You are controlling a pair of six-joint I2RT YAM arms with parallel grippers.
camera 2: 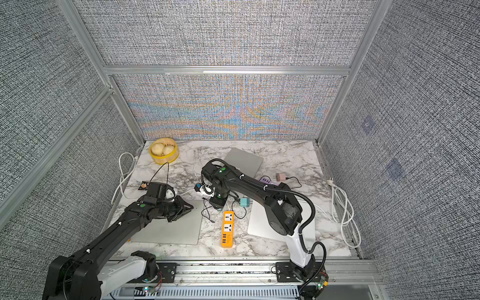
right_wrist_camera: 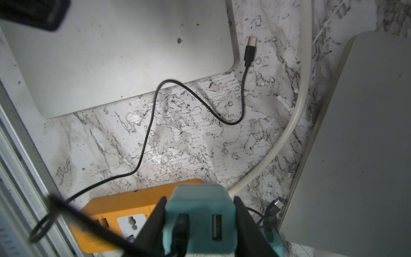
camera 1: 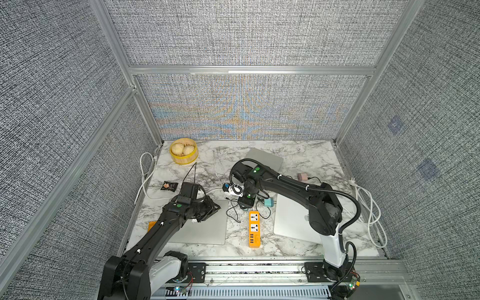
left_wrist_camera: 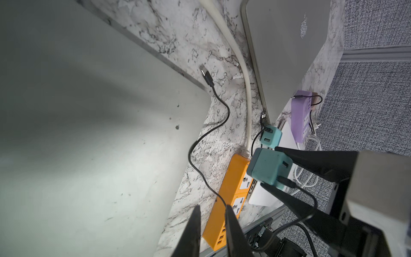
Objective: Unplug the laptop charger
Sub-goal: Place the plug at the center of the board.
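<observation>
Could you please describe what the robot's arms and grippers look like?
Both arms, left arm and right arm, are black with white base links and green joint dots. A ribbed black conduit runs along the right arm; white ties band both. The left gripper and right gripper have black, tapered, pointed fingers.

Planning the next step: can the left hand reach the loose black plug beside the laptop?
Probably yes: the plug lies bare on the marble near the left hand; the right hand, holding the charger, is not between them.
</observation>
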